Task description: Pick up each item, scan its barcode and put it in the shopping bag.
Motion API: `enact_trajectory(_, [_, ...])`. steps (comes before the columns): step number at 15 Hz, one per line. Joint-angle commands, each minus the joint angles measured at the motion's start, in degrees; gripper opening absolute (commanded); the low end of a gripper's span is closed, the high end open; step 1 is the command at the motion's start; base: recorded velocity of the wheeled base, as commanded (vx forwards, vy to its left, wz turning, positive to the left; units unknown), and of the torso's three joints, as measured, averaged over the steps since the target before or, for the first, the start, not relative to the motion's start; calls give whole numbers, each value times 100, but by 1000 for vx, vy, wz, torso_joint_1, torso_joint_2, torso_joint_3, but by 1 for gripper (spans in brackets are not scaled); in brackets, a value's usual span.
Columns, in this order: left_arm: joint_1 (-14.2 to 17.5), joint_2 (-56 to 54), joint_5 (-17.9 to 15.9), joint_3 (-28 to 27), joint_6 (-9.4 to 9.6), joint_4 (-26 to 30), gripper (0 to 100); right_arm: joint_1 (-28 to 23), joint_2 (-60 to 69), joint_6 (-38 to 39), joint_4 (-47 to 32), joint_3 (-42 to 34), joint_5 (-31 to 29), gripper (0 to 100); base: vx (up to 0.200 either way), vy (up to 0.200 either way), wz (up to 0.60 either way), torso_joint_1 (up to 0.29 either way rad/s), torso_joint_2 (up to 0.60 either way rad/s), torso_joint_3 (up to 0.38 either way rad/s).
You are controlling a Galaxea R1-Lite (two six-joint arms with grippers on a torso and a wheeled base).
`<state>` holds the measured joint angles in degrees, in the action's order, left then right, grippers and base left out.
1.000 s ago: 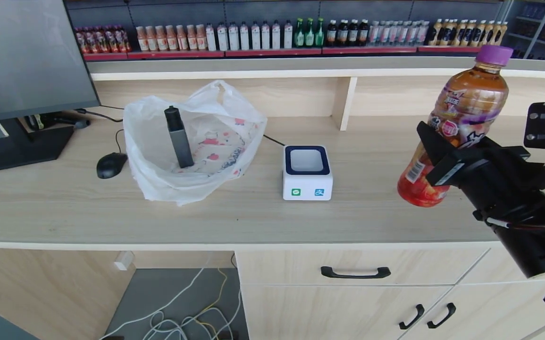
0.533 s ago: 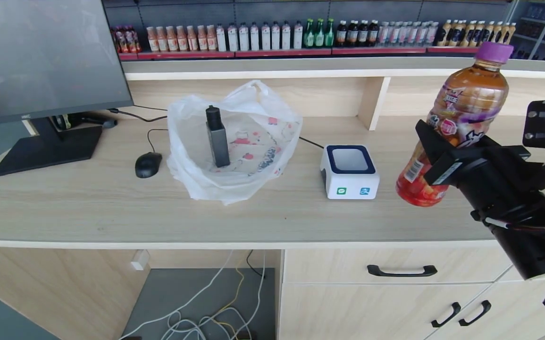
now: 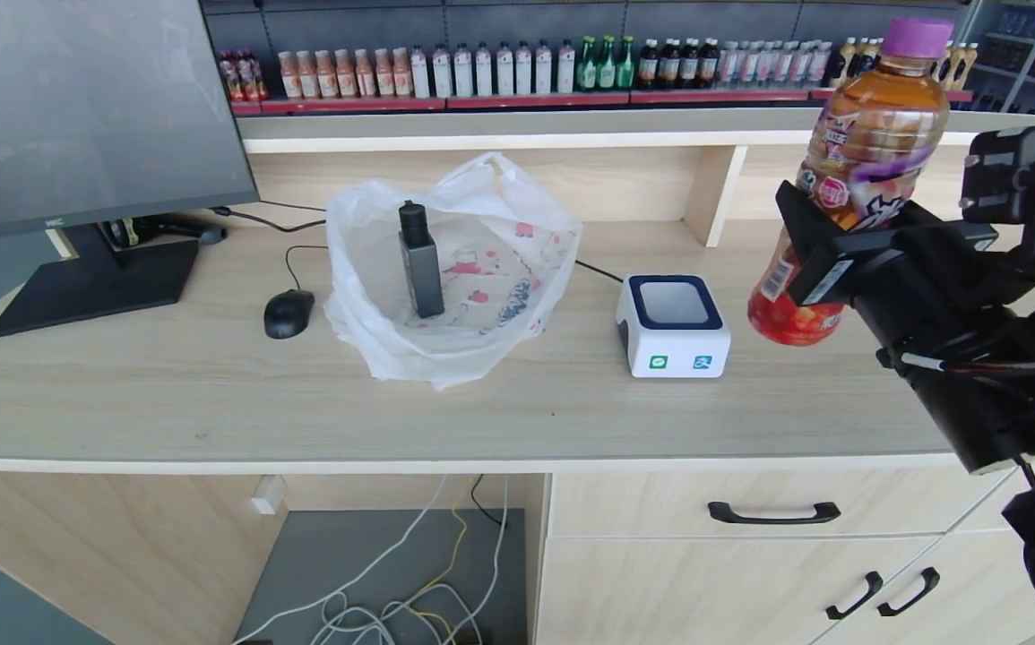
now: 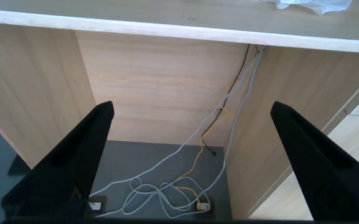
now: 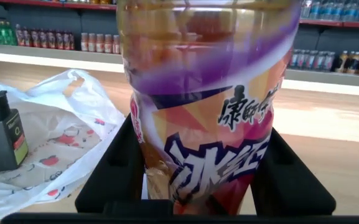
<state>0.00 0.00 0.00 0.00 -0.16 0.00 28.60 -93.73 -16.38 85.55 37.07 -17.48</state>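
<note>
My right gripper (image 3: 840,246) is shut on a tea bottle (image 3: 858,161) with a purple cap, holding it tilted in the air to the right of and above the white barcode scanner (image 3: 674,327). In the right wrist view the bottle (image 5: 210,106) stands between the black fingers (image 5: 114,168) of the gripper (image 5: 204,183). The white shopping bag (image 3: 454,278) lies open on the counter left of the scanner, with a dark rectangular bottle (image 3: 420,260) upright inside it; bag (image 5: 55,143) and dark bottle (image 5: 4,130) lie beyond the held bottle. My left gripper (image 4: 191,162) hangs open below the counter's edge.
A monitor (image 3: 78,107) on a black stand and a black mouse (image 3: 288,313) sit at the counter's left. A raised back ledge with a wooden divider (image 3: 714,193) runs behind. Drawers with black handles (image 3: 772,512) are below on the right, loose cables (image 4: 185,180) under the counter.
The camera swung so the counter's things slid right in the picture. In the last half second my right arm lifted the tea bottle higher and slightly toward the scanner.
</note>
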Motion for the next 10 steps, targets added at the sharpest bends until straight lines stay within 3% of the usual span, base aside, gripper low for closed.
enact_trajectory(1, [0,0,0,0,-2,0,100,14,-57,-304,-285,468,8,0,0,0,0,0,0,0])
enact_trajectory(5, [0,0,0,0,-2,0,100,40,-128,-972,-935,1347,122,0,0,0,0,0,0,0])
enact_trajectory(10, [0,0,0,0,-2,0,100,234,-233,-1816,-1208,1531,834,0,0,0,0,0,0,0])
